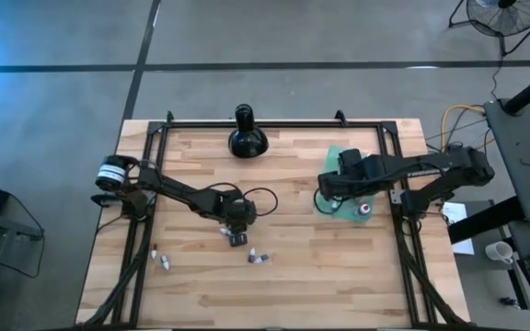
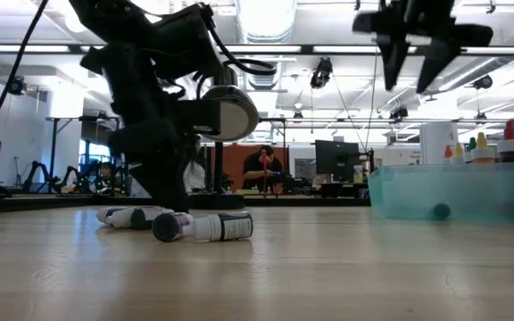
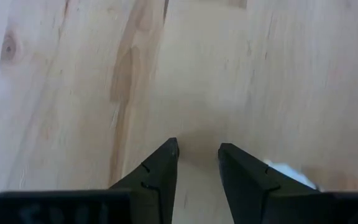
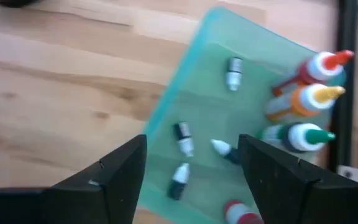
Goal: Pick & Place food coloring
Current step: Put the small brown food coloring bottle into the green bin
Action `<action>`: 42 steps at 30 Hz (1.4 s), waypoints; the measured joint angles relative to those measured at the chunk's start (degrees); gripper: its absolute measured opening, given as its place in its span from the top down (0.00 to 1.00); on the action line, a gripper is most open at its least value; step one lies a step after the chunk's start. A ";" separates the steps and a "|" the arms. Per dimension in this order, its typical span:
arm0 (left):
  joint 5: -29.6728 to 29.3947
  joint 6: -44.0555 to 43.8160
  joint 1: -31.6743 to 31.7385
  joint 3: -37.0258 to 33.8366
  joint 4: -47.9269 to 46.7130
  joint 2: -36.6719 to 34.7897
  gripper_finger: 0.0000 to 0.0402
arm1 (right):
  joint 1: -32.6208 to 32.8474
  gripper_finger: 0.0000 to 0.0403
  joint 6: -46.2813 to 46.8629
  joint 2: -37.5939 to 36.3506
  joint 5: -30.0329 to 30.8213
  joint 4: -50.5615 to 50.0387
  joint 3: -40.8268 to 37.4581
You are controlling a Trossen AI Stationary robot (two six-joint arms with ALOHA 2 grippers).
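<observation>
Across the centre of the high view sits the wooden table (image 1: 293, 276), pale planks with a black frame round its edges, grey floor beyond. Room behind in the low view: ceiling lights, desks, monitors, a person far off at centre, too small to make out.

Right of centre in the high view, a teal tray (image 1: 337, 154), mostly covered by the right arm; in the right wrist view its floor shows with small white-and-dark vials (image 4: 183, 138) lying loose and upright red, orange and green droppers (image 4: 303, 102) at its far side. A red-capped one at that frame's bottom edge is cut off.

Upper centre of the high view: black bulbous object (image 1: 246, 138), long neck.

Right gripper (image 4: 191, 155) hangs above the tray, fingers spread wide, nothing between them.

Left gripper (image 1: 236, 237) is down at the table, centre-left, fingers part way apart; a white bit (image 3: 288, 173) pokes from behind one finger, so held or not, cannot tell.

More vials on the bare wood: a pair (image 1: 259, 258) lower centre, another pair (image 1: 161, 257) lower left. The low view shows them lying on their sides (image 2: 205, 226), partly hidden by the left arm.
</observation>
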 joint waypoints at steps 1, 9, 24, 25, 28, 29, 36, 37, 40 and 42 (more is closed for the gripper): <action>0.13 0.02 0.01 -0.17 -0.28 -0.72 0.76 | 0.90 0.38 -0.16 0.00 0.42 0.37 0.72; 0.37 4.03 0.14 -8.27 7.02 -11.21 0.76 | 6.01 0.41 -0.10 0.13 0.87 5.16 2.84; 0.84 -11.86 -0.07 -28.10 10.41 -27.15 0.76 | 8.20 0.44 -7.51 0.09 0.88 10.44 2.00; 1.39 -11.81 -0.27 -28.42 10.09 -28.26 0.76 | 8.19 0.44 -8.45 0.11 0.86 10.43 1.99; 2.70 -8.20 -1.48 -28.36 10.49 -30.85 0.76 | 8.21 0.44 -11.61 0.11 0.86 10.41 1.98; 3.27 -6.61 -2.05 -28.38 10.41 -31.70 0.76 | 8.21 0.44 -12.77 0.11 0.77 10.41 1.98; 3.76 -0.20 -6.82 -27.12 11.06 -33.15 0.76 | 8.05 0.44 -22.91 -0.32 -4.18 10.24 1.91; 3.15 -0.81 -7.09 -27.07 10.94 -32.95 0.76 | 7.99 0.44 -24.07 -0.42 -4.20 10.21 1.91; 2.47 -5.15 -7.52 -26.93 8.90 -32.40 0.76 | 7.62 0.44 -27.82 -0.55 -4.30 10.28 1.89; 3.17 -11.00 -7.84 -26.52 5.07 -32.47 0.76 | 7.41 0.44 -29.97 -0.57 -4.29 10.33 1.87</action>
